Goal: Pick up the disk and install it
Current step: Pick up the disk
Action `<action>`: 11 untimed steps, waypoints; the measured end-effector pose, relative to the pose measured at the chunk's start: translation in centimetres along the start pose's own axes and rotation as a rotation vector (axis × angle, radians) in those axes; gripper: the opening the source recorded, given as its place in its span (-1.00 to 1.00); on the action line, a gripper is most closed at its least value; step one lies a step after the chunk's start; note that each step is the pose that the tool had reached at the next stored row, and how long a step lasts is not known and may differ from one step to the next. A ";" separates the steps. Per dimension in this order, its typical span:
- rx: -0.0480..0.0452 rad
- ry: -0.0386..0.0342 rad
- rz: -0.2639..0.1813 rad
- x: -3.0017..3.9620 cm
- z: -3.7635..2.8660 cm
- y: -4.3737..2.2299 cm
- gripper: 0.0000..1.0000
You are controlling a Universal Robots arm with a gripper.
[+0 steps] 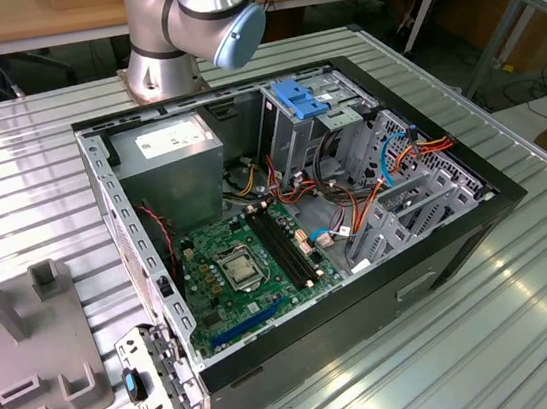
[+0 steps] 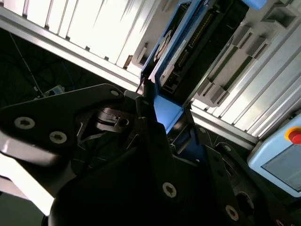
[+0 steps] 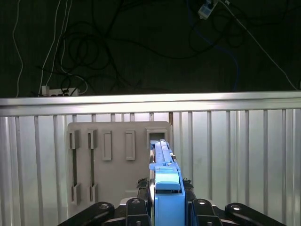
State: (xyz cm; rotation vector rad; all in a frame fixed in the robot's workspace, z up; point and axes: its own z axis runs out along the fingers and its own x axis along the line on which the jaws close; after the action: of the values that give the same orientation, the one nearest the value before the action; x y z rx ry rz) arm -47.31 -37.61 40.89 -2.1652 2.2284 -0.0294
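In both wrist views the disk [image 3: 161, 153] stands on edge between my dark fingers [image 3: 141, 190], its bright blue carrier facing the camera. My gripper [image 3: 164, 188] is shut on the disk at the carrier's end. In the second wrist view the disk [image 2: 186, 44] shows its dark face and connector side, with the blue tab held in my gripper [image 2: 167, 117]. The disk hangs over the grey slotted fixture [image 3: 117, 160], its far end near one slot; I cannot tell whether it touches.
The open computer case [image 1: 494, 191] lies on the ribbed metal table [image 1: 532, 332], with a blue bracket [image 1: 298, 98] topping its drive cage. The arm's base [image 1: 163, 58] stands behind the case. The grey fixture [image 1: 20, 349] sits at the exterior view's left. A pendant [image 2: 280, 157] lies nearby.
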 end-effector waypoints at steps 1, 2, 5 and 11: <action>0.0000 0.0000 0.000 0.00 -0.10 0.00 -0.26; 0.0000 0.0000 0.000 0.00 -0.18 -0.01 -0.26; 0.0000 0.0000 0.000 -0.01 -0.47 -0.02 -0.26; -0.0001 0.0000 0.000 -0.01 -1.04 -0.04 -0.26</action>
State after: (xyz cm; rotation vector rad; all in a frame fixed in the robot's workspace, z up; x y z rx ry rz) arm -47.31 -37.61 41.94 -2.1653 2.2285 -0.0294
